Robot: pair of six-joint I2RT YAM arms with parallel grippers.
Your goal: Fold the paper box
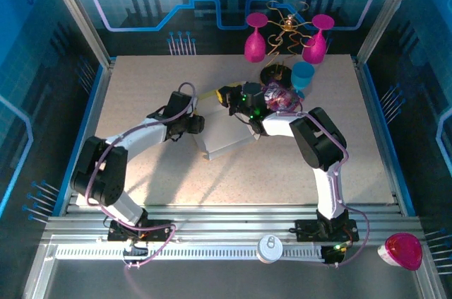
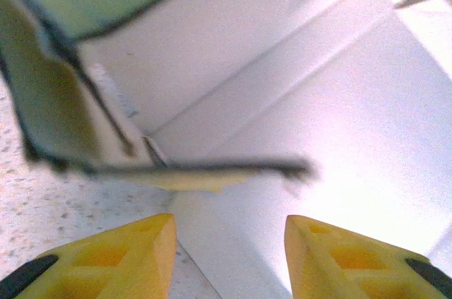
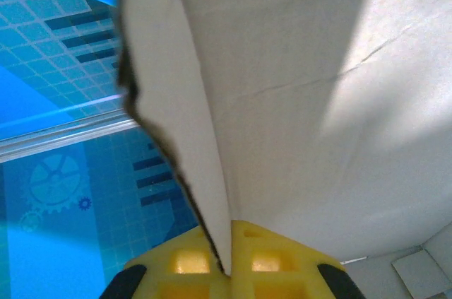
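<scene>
Two grippers work at the paper box (image 1: pixel 227 140), which lies half-formed at the middle of the bench, a little towards the far edge. Your right gripper (image 3: pixel 227 260) is clamped on a raised panel of it. Your left gripper (image 2: pixel 229 239) has its jaws apart with nothing pinched, facing a loose side flap. You look to be mid-fold; next, I judge, the left must take that flap and turn it inward along its crease. Mind the purple snack packet (image 1: pixel 280 97) just beside the right wrist, the blue cup (image 1: pixel 304 75) behind it, and the pink goblets (image 1: pixel 256 39) by the far edge
</scene>
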